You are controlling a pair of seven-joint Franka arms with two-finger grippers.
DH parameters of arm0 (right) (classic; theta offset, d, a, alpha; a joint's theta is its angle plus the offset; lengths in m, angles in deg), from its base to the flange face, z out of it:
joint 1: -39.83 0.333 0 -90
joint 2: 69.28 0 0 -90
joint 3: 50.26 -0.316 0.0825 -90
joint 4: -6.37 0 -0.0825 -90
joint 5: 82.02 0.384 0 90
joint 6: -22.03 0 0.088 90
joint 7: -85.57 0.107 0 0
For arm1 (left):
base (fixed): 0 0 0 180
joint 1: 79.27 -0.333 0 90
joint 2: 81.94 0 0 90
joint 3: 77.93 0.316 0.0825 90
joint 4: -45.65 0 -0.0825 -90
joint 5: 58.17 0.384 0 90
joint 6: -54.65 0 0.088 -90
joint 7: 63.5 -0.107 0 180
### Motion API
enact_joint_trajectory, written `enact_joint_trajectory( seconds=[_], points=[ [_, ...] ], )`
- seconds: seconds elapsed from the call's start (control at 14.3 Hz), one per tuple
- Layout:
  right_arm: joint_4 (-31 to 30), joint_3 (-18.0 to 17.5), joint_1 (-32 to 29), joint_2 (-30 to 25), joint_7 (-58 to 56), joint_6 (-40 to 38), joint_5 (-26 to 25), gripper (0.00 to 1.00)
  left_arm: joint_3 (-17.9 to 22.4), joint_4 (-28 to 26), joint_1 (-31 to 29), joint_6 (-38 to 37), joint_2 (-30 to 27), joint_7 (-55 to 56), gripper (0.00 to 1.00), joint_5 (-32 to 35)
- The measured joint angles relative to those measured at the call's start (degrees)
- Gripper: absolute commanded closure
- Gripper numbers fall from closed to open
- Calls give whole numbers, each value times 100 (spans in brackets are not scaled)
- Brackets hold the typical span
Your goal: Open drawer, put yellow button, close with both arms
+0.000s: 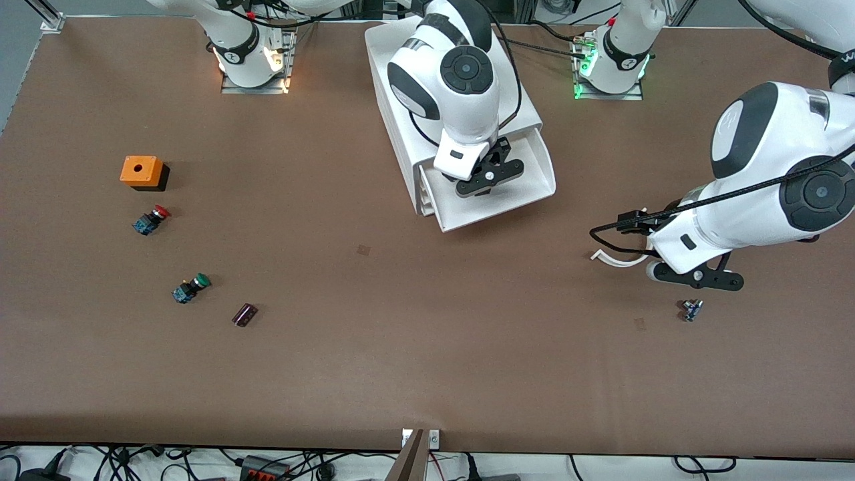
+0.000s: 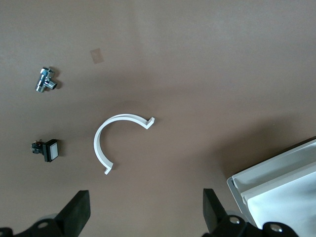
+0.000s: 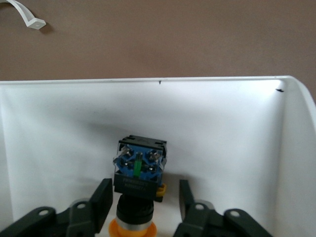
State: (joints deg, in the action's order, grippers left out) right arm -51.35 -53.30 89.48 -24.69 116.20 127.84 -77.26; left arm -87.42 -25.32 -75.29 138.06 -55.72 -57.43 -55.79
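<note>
Right wrist view: the yellow button [image 3: 138,192] lies in the open drawer [image 3: 59,128], between the right end effector [image 3: 143,202] fingers (spread, not touching). The left end effector [image 2: 143,215], also spread, hovers over the tabletop [image 1: 401,347].

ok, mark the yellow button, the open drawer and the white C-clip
yellow button [image 3: 139,170]: right wrist view, blue terminal end.
drawer [image 1: 538,175]: front view, side wall of the tray.
white C-clip [image 2: 101,136]: left wrist view, curved band.
</note>
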Motion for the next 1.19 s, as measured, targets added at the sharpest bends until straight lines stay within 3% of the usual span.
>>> enact_joint_trajectory(
  seconds=[0.42, 0.7, 0.91, 1.19],
  points=[
    [353, 68, -32, -22, 126, -87, -2, 0, -26, 0, 22, 34, 0, 205, 0, -18],
    [744, 279, -424, -288, 163, -728, -19, 0, -71, -57, 104, 374, 0, 1044, 0, -498],
    [760, 477, -948, -545, 48, -1160, -54, 0, -98, -460, 117, 1016, -23, 1447, 0, -626],
    [738, 600, -1644, -597, -177, -1548, -91, 0, -415, -1396, 156, 2355, -201, 2193, 0, -654]
  ],
)
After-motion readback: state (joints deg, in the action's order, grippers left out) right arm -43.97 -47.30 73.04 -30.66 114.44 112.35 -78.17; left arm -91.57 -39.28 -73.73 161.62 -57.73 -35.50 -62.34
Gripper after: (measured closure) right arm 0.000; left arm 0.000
